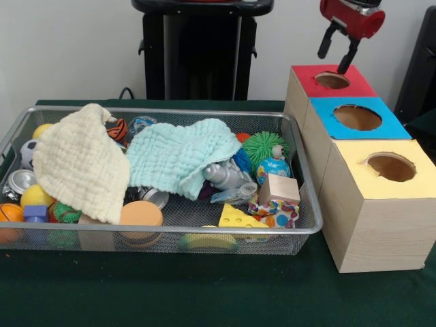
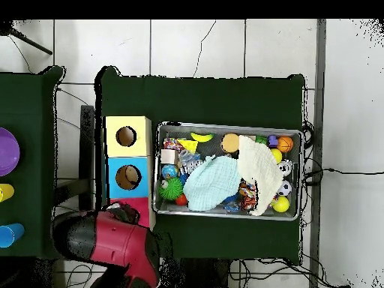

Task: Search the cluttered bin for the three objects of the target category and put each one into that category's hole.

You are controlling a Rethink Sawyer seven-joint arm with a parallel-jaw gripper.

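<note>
The wire mesh bin holds a large crinkled cream-yellow cloth draped at its left and a light teal cloth in the middle. A small multicoloured speckled fabric piece lies at the near right corner under a wooden block. My gripper hangs open and empty just above the hole of the red-topped box. In the overhead view the bin, the cream cloth and the teal cloth show, and my arm hides part of the red box.
Three wooden boxes with holes stand right of the bin: the red one, a blue-topped one and a yellow-topped one. The bin also holds balls, cans, a green spiky ball, a yellow wedge and an orange disc.
</note>
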